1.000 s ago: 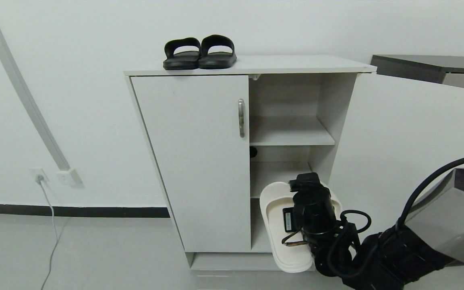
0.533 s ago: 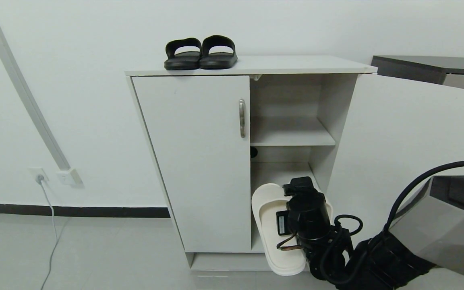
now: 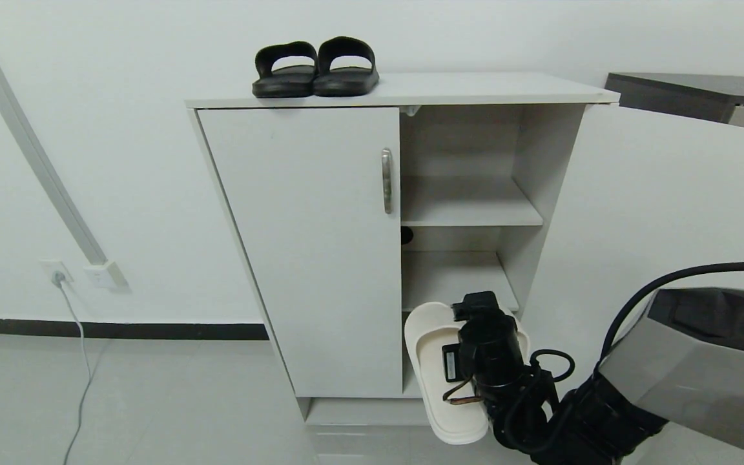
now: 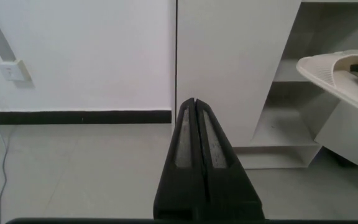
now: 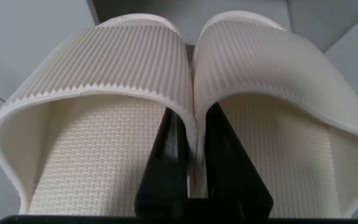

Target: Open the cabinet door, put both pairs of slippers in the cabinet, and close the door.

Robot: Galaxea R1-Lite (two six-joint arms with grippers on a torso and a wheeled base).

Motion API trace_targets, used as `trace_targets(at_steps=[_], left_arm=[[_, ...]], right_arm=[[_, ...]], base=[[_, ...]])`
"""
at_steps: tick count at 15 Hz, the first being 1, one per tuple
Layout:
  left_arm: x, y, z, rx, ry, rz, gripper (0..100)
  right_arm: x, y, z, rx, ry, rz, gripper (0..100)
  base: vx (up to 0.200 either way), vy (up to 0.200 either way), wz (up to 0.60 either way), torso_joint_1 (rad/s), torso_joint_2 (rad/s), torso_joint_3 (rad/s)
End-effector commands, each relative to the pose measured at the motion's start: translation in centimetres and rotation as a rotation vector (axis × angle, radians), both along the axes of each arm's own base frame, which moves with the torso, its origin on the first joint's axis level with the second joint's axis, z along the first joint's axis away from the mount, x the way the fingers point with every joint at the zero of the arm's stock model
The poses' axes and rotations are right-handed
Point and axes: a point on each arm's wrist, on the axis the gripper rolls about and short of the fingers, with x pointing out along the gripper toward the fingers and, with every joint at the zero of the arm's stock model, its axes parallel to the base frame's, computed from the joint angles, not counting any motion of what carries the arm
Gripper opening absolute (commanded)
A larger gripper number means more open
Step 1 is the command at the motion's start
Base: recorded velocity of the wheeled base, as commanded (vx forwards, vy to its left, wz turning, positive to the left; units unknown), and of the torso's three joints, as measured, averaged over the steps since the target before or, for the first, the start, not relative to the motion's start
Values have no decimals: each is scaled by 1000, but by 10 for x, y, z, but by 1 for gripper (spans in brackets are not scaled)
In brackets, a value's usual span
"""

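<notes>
Before the open white cabinet (image 3: 307, 258), right arm (image 3: 495, 361) low, outstretched, jaws clamped on cream slippers (image 3: 425, 361); left jaws closed, empty.

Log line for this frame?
right claw: shut on white slippers, low before open cabinet half | left claw: shut, empty | black slippers: on cabinet top | right door: open | left door: shut

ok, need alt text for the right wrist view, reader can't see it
The right gripper is shut on the touching inner edges of a pair of cream rubbery slide slippers, held side by side. The camera looks from the heel end under their ribbed straps onto the textured footbeds.
</notes>
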Motion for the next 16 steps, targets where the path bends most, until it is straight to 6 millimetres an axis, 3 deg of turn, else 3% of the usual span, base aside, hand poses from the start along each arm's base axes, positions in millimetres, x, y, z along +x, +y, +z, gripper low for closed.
trace_targets(at_steps=[1,10,16], left_arm=[[0,0,0,0,2,1,0],[0,0,0,0,2,1,0],[0,0,0,-2,0,4,0]], right_arm=[[2,1,-8,-7,12,7,0],[21,5,-19,12,-7,-19,0],[47,-11,-26,17,-125,-79,0]], base=[[0,0,0,7,2,-183],[0,0,0,4,2,-197],[0,0,0,7,0,-115]])
